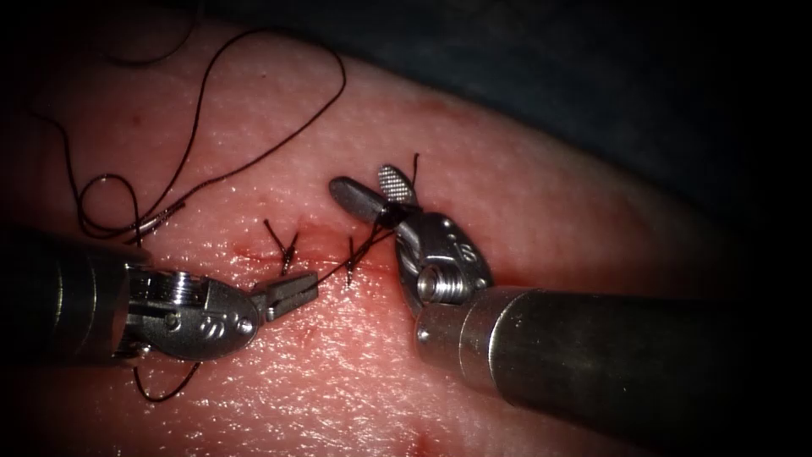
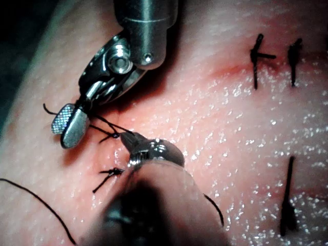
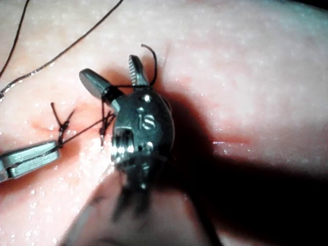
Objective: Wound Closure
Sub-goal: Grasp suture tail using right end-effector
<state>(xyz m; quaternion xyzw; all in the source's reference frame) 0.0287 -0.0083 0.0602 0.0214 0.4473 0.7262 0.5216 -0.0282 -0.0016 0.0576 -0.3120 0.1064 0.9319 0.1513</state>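
- Where the needle point(image 1: 159, 219) is lying, on the tissue point(image 1: 524, 211) well to the left of the cut point(image 1: 321, 245), it is hard to make out: a thin pale sliver at the end of the long thread point(image 1: 254, 161), and how much of its curve is resting flat cannot be told.
- It is sitting free on the surface, not in the tissue, and neither tool is gripping it.
- Just below and right of it, the left tool point(image 1: 296, 292) is pinching a taut strand of thread point(image 1: 347, 267) with its jaws pressed together, close to the knotted stitch point(image 1: 288, 250) on the cut.
- That strand is running up and right past a second stitch point(image 1: 351, 262) into the right tool point(image 1: 372, 190), whose jaws are standing spread, with the thread crossing at their base and a short end point(image 1: 414, 169) sticking up beyond.
- Loops of the long thread are trailing off past the picture's upper left edge.
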